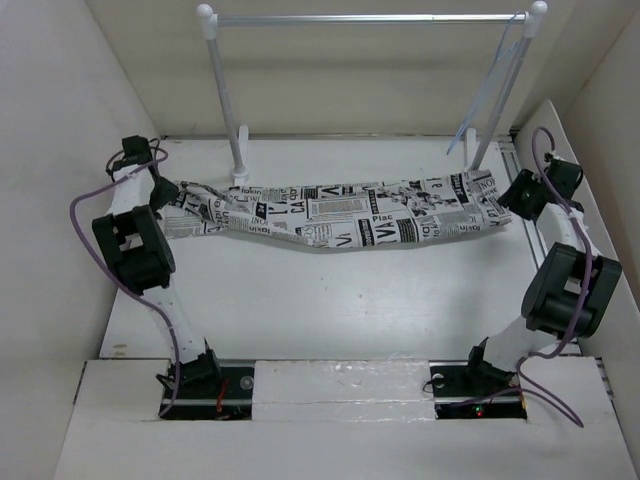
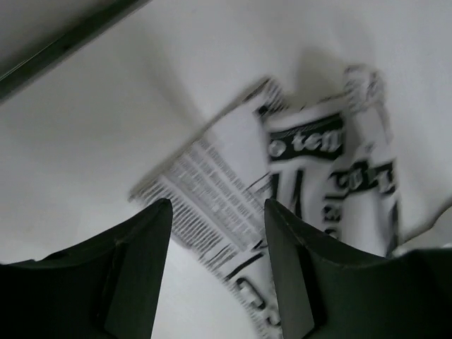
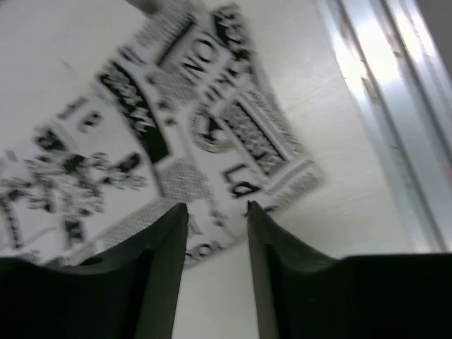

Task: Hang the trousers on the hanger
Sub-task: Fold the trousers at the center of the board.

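The newsprint trousers lie stretched left to right across the back of the table. The pale-blue hanger hangs from the right end of the rack's crossbar. My left gripper is open at the trousers' left end; in the left wrist view the cloth lies just beyond the open fingers, nothing held. My right gripper is open at the trousers' right end; in the right wrist view the cloth corner sits at the fingertips, not gripped.
A white two-post rack with a metal crossbar stands at the back. White walls close in left, right and behind. A metal rail runs along the table's right edge.
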Robot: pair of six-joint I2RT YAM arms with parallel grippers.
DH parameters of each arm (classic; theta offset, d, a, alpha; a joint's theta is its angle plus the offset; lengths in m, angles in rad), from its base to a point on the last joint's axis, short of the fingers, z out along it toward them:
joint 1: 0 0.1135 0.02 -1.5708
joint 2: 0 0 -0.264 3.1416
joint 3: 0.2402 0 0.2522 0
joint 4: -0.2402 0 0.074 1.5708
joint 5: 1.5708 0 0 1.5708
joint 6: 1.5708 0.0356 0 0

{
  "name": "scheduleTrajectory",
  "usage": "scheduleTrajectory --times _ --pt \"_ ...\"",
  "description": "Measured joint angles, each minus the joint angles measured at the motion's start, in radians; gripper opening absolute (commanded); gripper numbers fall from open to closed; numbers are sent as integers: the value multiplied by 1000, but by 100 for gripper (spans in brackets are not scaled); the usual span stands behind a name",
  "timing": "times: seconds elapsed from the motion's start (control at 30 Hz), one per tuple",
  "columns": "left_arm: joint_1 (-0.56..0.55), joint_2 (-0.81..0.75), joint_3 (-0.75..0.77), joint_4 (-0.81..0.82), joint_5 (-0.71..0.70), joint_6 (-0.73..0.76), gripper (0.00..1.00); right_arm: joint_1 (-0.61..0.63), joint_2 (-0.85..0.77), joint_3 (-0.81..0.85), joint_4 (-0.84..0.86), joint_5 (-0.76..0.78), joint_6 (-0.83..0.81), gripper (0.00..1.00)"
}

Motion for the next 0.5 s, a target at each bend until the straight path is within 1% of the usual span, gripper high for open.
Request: scheduleTrajectory --times 0.1,0.13,0.2,0.23,0.3,0.33,0.5 --pt "2 -227 -279 82 -13 13 52 -85 17 -72 15 -65 21 63" --pt "3 -289 -335 98 -10 15 51 -109 23 -88 17 -83 27 63" --pt "3 -365 -389 138 2 14 49 -144 45 -100 22 -116 39 64" --pt "3 -380 -398 159 12 11 46 -152 59 -101 30 -131 47 67" --pt "4 -384 -420 227 40 7 45 -161 91 -105 61 -164 68 68" --pt "4 -380 -440 259 57 3 45 -161 105 -111 76 -178 74 71" --pt "4 -316 -551 315 150 -13 46 -160 208 -131 153 -243 131 72"
